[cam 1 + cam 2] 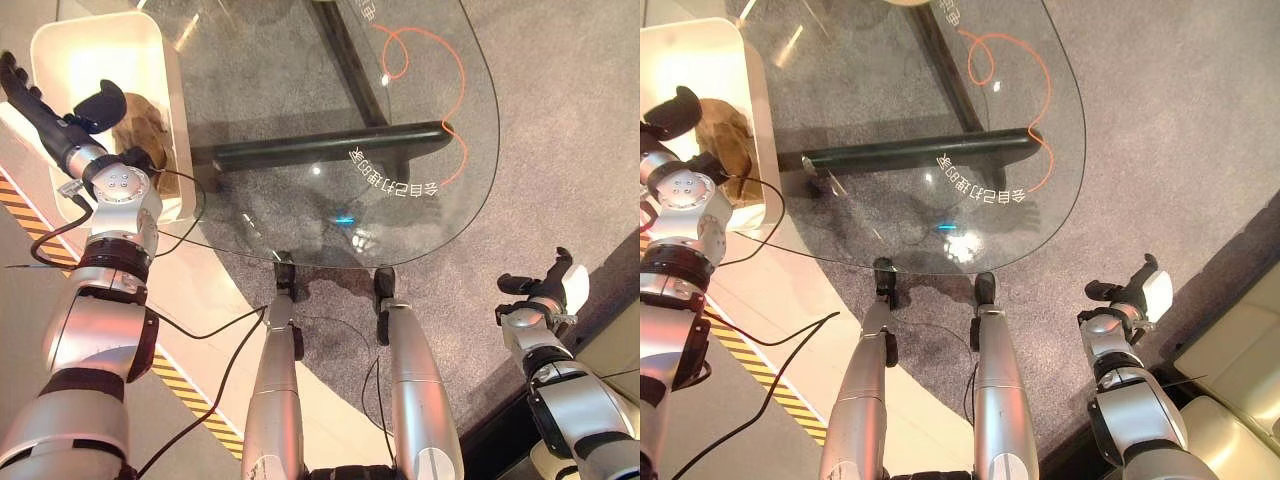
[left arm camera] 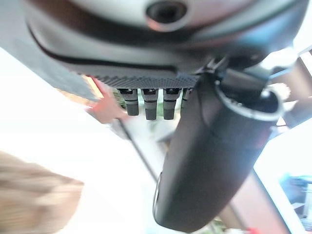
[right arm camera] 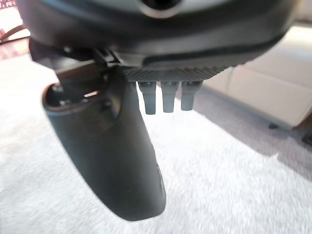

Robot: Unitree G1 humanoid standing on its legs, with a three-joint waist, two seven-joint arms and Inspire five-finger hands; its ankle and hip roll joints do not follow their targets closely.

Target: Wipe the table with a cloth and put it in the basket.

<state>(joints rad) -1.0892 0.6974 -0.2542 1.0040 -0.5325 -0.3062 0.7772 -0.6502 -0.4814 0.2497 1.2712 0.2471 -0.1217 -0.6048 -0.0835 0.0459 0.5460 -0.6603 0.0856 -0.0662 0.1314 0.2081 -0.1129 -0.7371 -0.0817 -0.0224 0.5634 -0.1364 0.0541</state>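
At far left, basket (image 1: 165, 110): white, rectangular, tall-walled; stands on the glass table's left end.
Cloth (image 1: 138, 125): brown, crumpled into a loose heap; lies inside the basket against the right wall, partly behind the left wrist. A blurred tan patch (image 2: 34, 197) in the left wrist view is probably the same cloth.
Left hand (image 1: 45, 112): extended over the basket, fingers stretched out straight toward the far left, thumb spread apart from them; holds nothing, clear of the cloth. Left wrist view agrees: fingers (image 2: 148, 103) straight in a row, thumb standing out, nothing between.
Table (image 1: 300, 60): clear glass top, rounded edge, dark crossbar frame beneath; grey carpet shows through.
Markings on glass: an orange looping line (image 1: 455, 80) and a short row of white characters (image 1: 392, 178) along the near right edge; not legible from here.
Right hand (image 1: 545, 285): low at right, off the table, above carpet; fingers loosely relaxed, black thumb out to the left, white cover on the back of the hand; empty. Right wrist view shows carpet past its fingers (image 3: 168, 97).
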